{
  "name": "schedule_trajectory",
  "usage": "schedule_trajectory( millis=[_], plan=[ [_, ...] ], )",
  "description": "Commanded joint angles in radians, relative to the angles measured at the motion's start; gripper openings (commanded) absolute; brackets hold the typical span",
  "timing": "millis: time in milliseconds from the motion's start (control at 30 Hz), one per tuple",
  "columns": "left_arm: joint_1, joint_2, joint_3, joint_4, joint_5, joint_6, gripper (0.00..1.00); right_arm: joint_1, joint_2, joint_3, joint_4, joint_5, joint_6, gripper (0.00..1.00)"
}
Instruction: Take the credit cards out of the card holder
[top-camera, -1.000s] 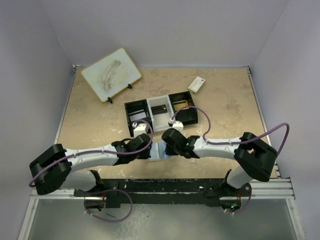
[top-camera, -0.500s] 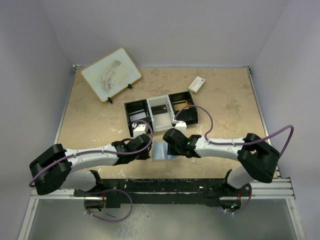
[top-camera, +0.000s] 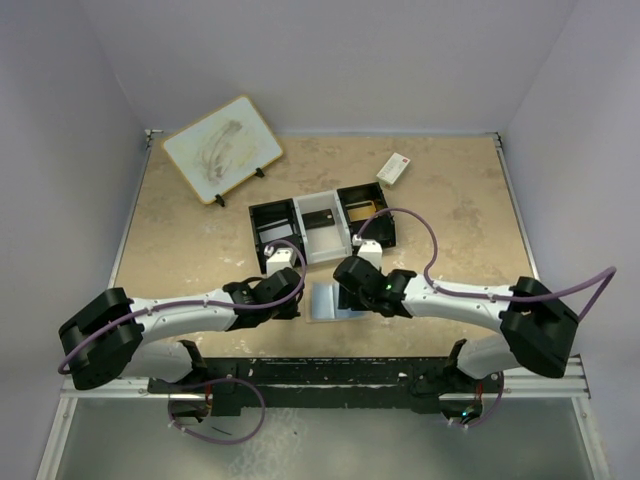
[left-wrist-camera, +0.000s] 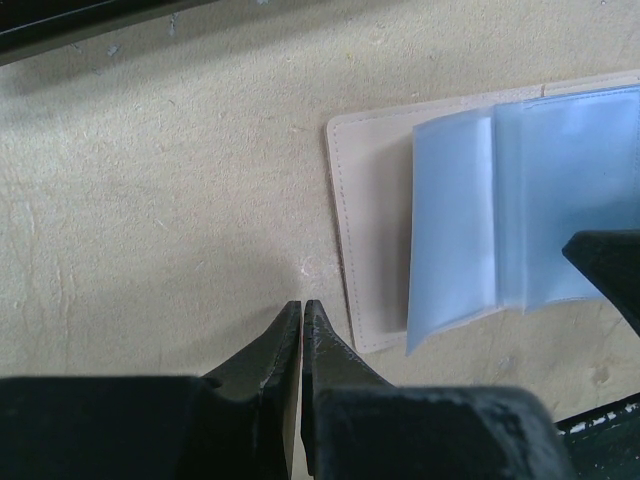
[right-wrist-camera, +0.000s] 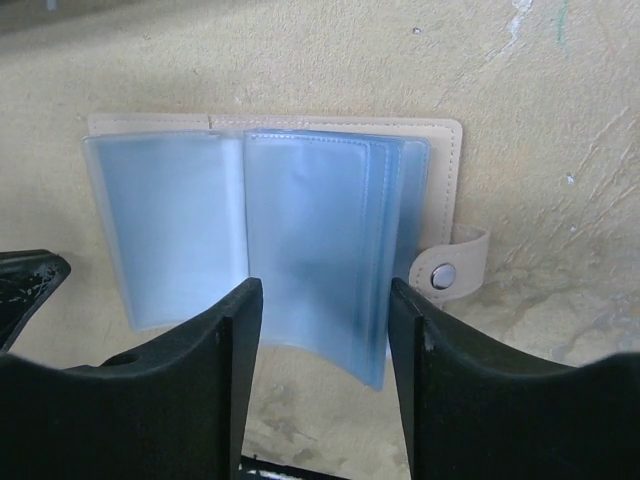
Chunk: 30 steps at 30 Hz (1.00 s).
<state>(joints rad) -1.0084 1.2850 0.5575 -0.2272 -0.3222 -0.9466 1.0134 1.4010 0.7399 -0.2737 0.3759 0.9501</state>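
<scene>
The card holder (top-camera: 325, 301) lies open on the table near the front edge, tan outside with pale blue sleeves (right-wrist-camera: 300, 240) fanned up and its snap tab (right-wrist-camera: 447, 274) at one side. No credit cards show in the sleeves. My right gripper (right-wrist-camera: 322, 300) is open, over the sleeves, with their loose edge between its fingers; from above the right gripper (top-camera: 344, 293) sits at the holder's right. My left gripper (left-wrist-camera: 302, 305) is shut and empty, its tips on the table beside the holder's tan corner (left-wrist-camera: 365, 220); from above the left gripper (top-camera: 298, 306) is at its left.
A black-and-white three-compartment tray (top-camera: 275, 225) stands just behind the holder, with a dark card (top-camera: 320, 218) in its middle compartment. A white box with a red mark (top-camera: 393, 168) lies at the back right. A framed board (top-camera: 222, 148) stands at the back left.
My right gripper has opened, let go of the blue sleeves and drawn back a little to the right. The left gripper has stayed shut in place.
</scene>
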Motion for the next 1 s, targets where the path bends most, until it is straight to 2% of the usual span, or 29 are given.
schedule_trajectory(
  millis=[0,100,167,333,500,600,700,767,800,900,967],
  plan=[
    [-0.002,-0.009,0.009,0.026,-0.003,0.014,0.0,-0.004,-0.046,-0.009,-0.033,0.023,0.001,0.53],
    [-0.002,-0.01,0.01,0.027,-0.002,0.015,0.0,-0.006,-0.061,-0.028,-0.013,0.016,-0.002,0.38],
    [-0.002,-0.01,0.012,0.025,-0.001,0.015,0.0,-0.006,-0.054,-0.03,-0.008,0.018,-0.002,0.23],
    [-0.002,-0.008,0.015,0.023,-0.003,0.019,0.0,-0.007,0.029,-0.003,-0.051,0.057,-0.012,0.01],
    [-0.002,-0.011,0.023,0.008,-0.014,0.02,0.0,-0.006,0.14,0.037,-0.098,0.146,-0.029,0.0],
    [-0.002,-0.031,0.033,-0.022,-0.045,0.02,0.0,-0.004,0.124,0.056,-0.089,0.125,-0.057,0.0],
    [-0.002,-0.067,0.041,-0.054,-0.09,0.02,0.0,-0.005,-0.011,0.042,-0.04,0.067,-0.095,0.2],
    [-0.002,-0.094,0.057,-0.098,-0.137,0.02,0.0,-0.005,-0.102,0.047,-0.052,0.087,-0.106,0.44],
    [-0.002,-0.109,0.065,-0.123,-0.16,0.02,0.0,-0.007,-0.144,0.05,-0.062,0.102,-0.11,0.51],
    [-0.002,-0.172,0.093,-0.189,-0.239,0.03,0.01,-0.011,-0.258,0.066,-0.081,0.16,-0.152,0.63],
    [-0.001,-0.215,0.118,-0.238,-0.302,0.047,0.05,-0.02,-0.317,0.085,-0.088,0.23,-0.198,0.72]
  ],
)
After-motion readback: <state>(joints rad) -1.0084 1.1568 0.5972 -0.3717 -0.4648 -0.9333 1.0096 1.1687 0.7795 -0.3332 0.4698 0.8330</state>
